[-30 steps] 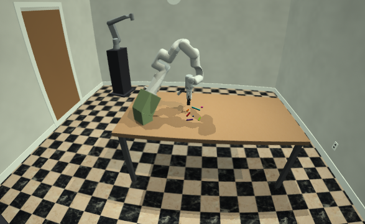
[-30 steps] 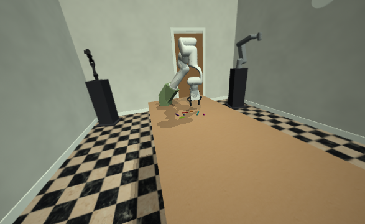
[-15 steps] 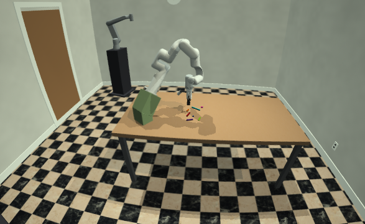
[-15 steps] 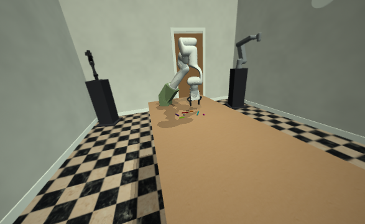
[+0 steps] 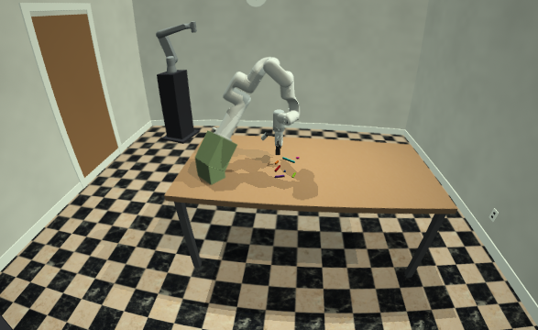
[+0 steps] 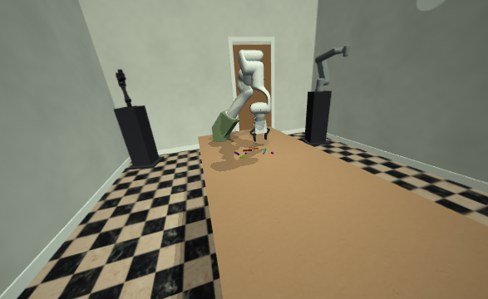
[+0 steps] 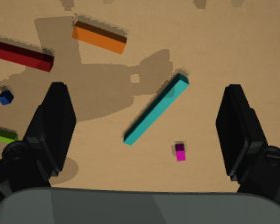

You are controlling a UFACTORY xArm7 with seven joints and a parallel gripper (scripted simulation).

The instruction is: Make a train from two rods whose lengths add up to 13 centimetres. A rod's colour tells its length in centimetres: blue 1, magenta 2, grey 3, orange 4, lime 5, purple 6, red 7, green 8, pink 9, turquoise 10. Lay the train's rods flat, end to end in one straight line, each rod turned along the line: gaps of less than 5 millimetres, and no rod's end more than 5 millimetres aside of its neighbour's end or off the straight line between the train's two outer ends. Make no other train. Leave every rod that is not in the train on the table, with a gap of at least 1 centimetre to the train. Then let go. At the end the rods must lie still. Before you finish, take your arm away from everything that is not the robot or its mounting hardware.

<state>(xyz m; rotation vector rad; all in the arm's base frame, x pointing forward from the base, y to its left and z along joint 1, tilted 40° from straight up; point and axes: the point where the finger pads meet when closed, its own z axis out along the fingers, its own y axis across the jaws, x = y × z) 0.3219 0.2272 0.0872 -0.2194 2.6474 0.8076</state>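
Note:
My gripper [image 7: 145, 102] is open and empty, hovering above the table. In the wrist view a turquoise rod [image 7: 156, 110] lies flat and slanted between the two fingers, below them. A small magenta rod [image 7: 180, 152] lies just right of its lower end. An orange rod [image 7: 99, 36] lies at the upper left, a red rod [image 7: 20, 55] further left, a blue rod [image 7: 6, 98] and a lime rod [image 7: 0, 136] at the left edge. In the top view the gripper [image 5: 278, 150] stands over the turquoise rod [image 5: 289, 159]; a purple rod [image 5: 279, 176] lies nearer the front.
The arm's green base [image 5: 214, 157] stands on the table's left part. The rods lie clustered close together near it. Two black pedestals, one with a grey arm and one with a black arm, stand on the floor on either side of the table.

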